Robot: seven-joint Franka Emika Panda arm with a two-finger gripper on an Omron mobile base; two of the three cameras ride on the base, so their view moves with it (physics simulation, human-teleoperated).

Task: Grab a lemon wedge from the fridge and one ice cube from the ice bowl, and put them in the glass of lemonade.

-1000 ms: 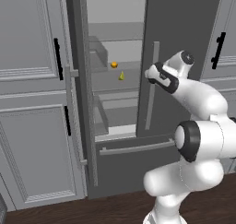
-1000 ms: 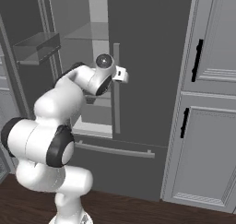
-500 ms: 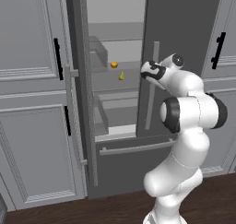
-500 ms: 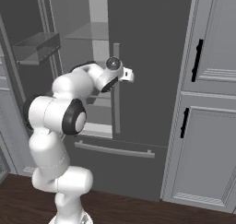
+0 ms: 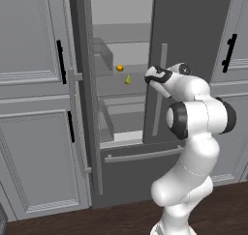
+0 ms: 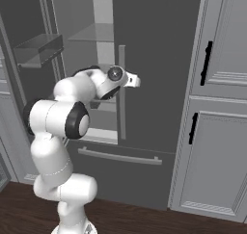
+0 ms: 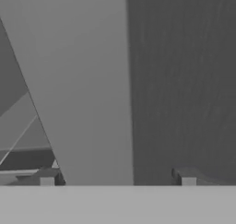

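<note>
Nearest the camera in the left base view, the white arm rises from the lower right of the frame and bends up toward the middle. Its gripper sits just right of centre, up close to the pale bar handle of the fridge. In the hand view, that pale bar fills the middle of the frame, and the two finger tips stand far apart at the bottom, one on each side of it. So the claw is open, with the bar between its fingers, and it grips nothing.

A bit farther back, inside the open fridge, is a pale shelf. The lemon wedge stands on it, near the middle of the left base view. It is tiny and yellow-green, with its point up. A small round orange thing sits just beside it, up and to the left.

The wedge lies to the left of the claw in this view, at about the same height, and deeper in the fridge. It looks like the claw must close on the bar and pull the right fridge door open.
</note>
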